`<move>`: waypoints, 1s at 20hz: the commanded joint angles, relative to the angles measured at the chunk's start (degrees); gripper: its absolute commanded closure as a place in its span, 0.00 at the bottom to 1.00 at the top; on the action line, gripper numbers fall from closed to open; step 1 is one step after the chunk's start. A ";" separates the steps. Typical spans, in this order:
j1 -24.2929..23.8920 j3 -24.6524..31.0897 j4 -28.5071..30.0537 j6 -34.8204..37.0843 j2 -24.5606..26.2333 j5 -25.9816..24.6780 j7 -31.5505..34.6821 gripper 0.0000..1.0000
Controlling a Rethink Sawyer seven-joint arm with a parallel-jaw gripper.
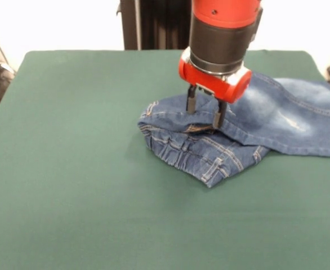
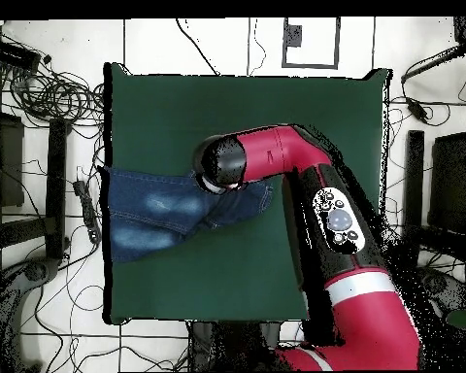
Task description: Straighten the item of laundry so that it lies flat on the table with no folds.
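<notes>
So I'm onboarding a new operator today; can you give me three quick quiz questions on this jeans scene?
1. True or false: the jeans lie fully flat on the table.
2. The gripper is: A) over bare cloth, B) down at the folded waistband, C) out of view.
3. In the front view, the legs run off toward the table's ____ edge.

Key: 1 false, the waistband end is folded over. 2 B. 3 right.
</notes>
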 commanded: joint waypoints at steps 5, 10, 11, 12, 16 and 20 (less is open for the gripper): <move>1.52 0.56 4.34 -6.34 6.32 -2.46 -6.43 0.00; 1.42 -0.21 5.67 -7.74 5.02 -2.05 -4.74 0.00; 1.46 -0.41 6.08 -7.62 4.61 -1.87 -4.42 0.00; 1.71 -0.83 6.34 -7.60 4.33 -1.71 -3.54 0.00; 1.03 -0.27 7.22 -6.79 3.51 -0.86 -4.77 0.00; 0.95 -0.13 7.87 -5.69 2.76 -0.56 -5.36 1.00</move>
